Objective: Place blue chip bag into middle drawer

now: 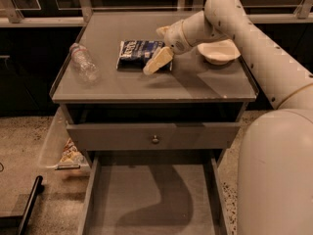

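The blue chip bag [138,53] lies flat on the grey cabinet top [146,84], near the back middle. My gripper [161,46] reaches in from the right and is low over the bag's right end. It is open, with one pale finger [158,61] at the bag's near edge and the other [163,31] behind its far edge. The middle drawer [151,199] is pulled far out at the bottom of the view, and its flat grey floor is bare.
A clear plastic bottle [84,62] lies on the cabinet top's left side. A white bowl [218,51] stands on its right, under my arm. A shallower drawer with a round knob [155,139] is slightly open above the middle drawer. A clear bin [61,148] sits on the floor to the left.
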Controlling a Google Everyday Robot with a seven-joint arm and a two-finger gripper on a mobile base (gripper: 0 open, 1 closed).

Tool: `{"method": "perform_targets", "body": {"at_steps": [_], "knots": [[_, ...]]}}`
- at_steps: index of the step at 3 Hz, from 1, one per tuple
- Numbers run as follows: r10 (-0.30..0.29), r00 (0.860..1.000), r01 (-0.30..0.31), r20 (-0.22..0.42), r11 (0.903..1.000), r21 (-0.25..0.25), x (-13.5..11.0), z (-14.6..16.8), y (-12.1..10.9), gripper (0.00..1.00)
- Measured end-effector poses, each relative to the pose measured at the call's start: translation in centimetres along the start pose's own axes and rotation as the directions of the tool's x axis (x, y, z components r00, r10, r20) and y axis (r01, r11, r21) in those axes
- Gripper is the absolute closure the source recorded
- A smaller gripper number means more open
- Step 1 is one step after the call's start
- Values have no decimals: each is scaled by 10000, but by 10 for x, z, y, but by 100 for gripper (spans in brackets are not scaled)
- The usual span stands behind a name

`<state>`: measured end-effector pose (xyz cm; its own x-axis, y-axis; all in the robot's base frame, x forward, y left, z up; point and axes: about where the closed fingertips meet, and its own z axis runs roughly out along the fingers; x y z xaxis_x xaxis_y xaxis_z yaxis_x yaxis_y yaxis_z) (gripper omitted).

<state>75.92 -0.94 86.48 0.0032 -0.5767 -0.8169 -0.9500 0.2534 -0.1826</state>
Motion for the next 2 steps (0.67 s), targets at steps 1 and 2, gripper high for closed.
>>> {"method": "perform_targets", "body": {"at_steps": [1, 2], "knots": [[0, 10000, 0, 0, 10000, -1, 0, 0, 0, 19], [0, 10000, 0, 0, 10000, -1, 0, 0, 0, 42]]}}
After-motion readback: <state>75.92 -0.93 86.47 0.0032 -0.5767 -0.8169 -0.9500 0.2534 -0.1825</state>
